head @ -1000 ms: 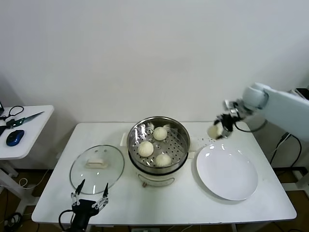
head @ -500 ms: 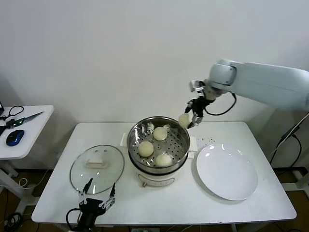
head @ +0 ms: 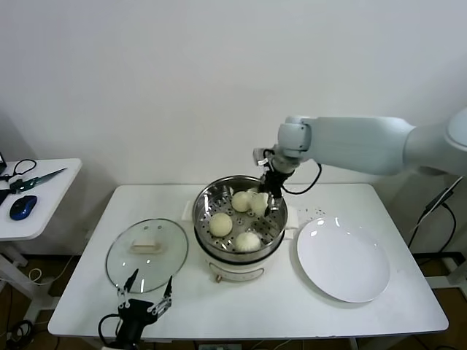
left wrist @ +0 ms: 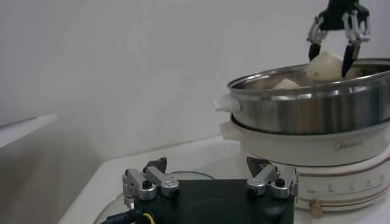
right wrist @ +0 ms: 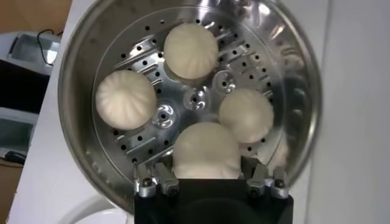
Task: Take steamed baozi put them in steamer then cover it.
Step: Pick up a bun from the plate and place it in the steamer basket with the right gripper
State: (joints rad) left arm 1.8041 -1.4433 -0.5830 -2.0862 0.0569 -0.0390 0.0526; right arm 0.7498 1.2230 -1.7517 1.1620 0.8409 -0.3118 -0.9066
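Observation:
The steamer (head: 206, 195) stands mid-table with three baozi on its perforated tray (right wrist: 195, 103). My right gripper (head: 260, 204) is shut on a fourth baozi (right wrist: 206, 150) and holds it over the tray's right rear part, just inside the rim. That baozi also shows in the left wrist view (left wrist: 326, 64), above the steamer's rim (left wrist: 304, 82). The glass cover (head: 147, 252) lies flat on the table left of the steamer. My left gripper (head: 145, 293) is open and empty at the front table edge, just in front of the cover.
A bare white plate (head: 343, 259) lies right of the steamer. A side table (head: 29, 200) at far left holds scissors and a blue mouse. A wall stands close behind the table.
My right gripper has carried the baozi leftward from above the plate's far side to over the steamer and lowered it inside the rim. The left gripper shifted slightly right.

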